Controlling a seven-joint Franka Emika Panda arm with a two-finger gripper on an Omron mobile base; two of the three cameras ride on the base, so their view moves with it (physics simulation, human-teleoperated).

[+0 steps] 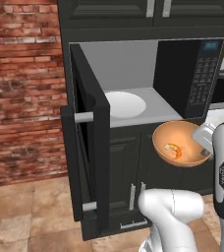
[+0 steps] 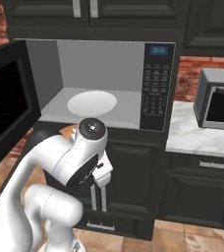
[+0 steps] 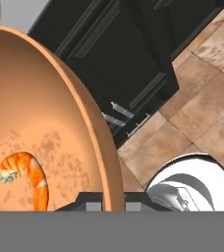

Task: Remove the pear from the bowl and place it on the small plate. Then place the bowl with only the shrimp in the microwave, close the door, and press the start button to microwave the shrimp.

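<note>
My gripper (image 1: 206,142) is shut on the right rim of the orange-brown bowl (image 1: 175,142), which hangs tilted in the air just in front of and below the microwave's (image 1: 133,64) open cavity. In the bowl lies the curled orange shrimp (image 1: 173,149). In the hand view the bowl (image 3: 35,98) takes up the left side with the shrimp (image 3: 28,172) low in it, and the gripper (image 3: 111,203) pinches its rim. The door (image 1: 92,142) stands swung wide open to the left. The pear and the small plate are out of view.
A white turntable (image 1: 124,104) lies on the microwave's grey floor, and the keypad (image 1: 200,81) is on its right side. A silver countertop oven (image 2: 217,101) stands on the marble counter (image 2: 197,135) to the right. Dark cabinets (image 2: 128,172) lie below, with tiled floor (image 3: 202,98) underneath.
</note>
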